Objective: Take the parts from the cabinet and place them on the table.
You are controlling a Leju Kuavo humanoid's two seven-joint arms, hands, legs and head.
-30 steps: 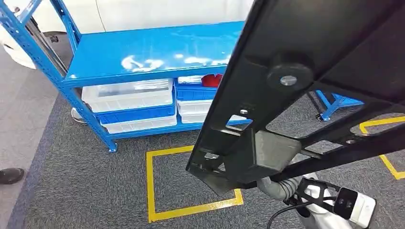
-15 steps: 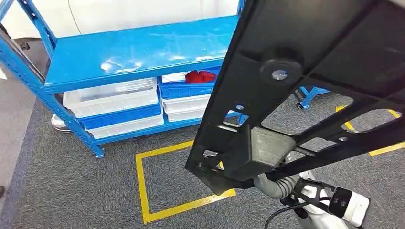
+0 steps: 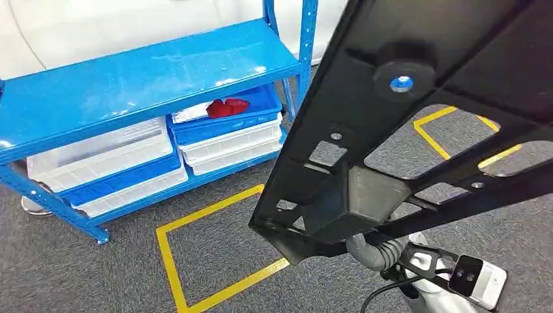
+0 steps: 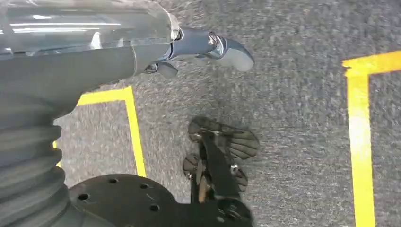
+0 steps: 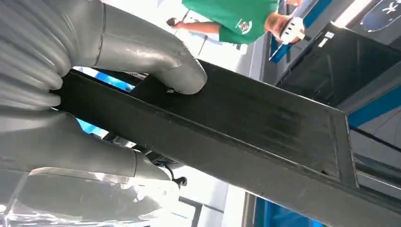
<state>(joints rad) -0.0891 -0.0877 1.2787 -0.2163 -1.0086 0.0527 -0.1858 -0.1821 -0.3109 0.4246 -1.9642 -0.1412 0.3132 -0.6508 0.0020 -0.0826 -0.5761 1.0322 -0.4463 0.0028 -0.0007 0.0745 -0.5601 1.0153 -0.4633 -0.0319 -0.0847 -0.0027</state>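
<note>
**Black frame part held up in the right robot hand, beside the blue shelf rack**

The right robot hand [image 5: 90, 94] grips a large black frame part [image 3: 417, 117]. In the right wrist view its thick grey thumb [image 5: 156, 56] presses on one flat face of the part [image 5: 246, 127] while the rest of the hand wraps the opposite edge, so the part is clamped between them. In the head view the part rises from low centre up toward the upper right corner. It is a flat piece with cut-out openings, a round boss with a shiny centre, and a boxy block near its lower end. The grey ribbed wrist cover shows just under that lower end.

The left robot hand [image 4: 208, 47] hangs over the grey carpet [image 4: 302, 142] with nothing in it; its fingers are apart.

Behind and to the left of the part stands a blue shelf rack [image 3: 130, 78]. Its top shelf is bare and glossy. On the lower level sit stacked white and blue bins [image 3: 111, 163], and a red object [image 3: 227, 106] lies in the upper blue bin [image 3: 228, 120] toward the right end. Yellow tape squares [image 3: 215, 254] mark the carpet in front of the rack. A person in a green top [image 5: 231, 14] appears beyond the part in the right wrist view.
</note>
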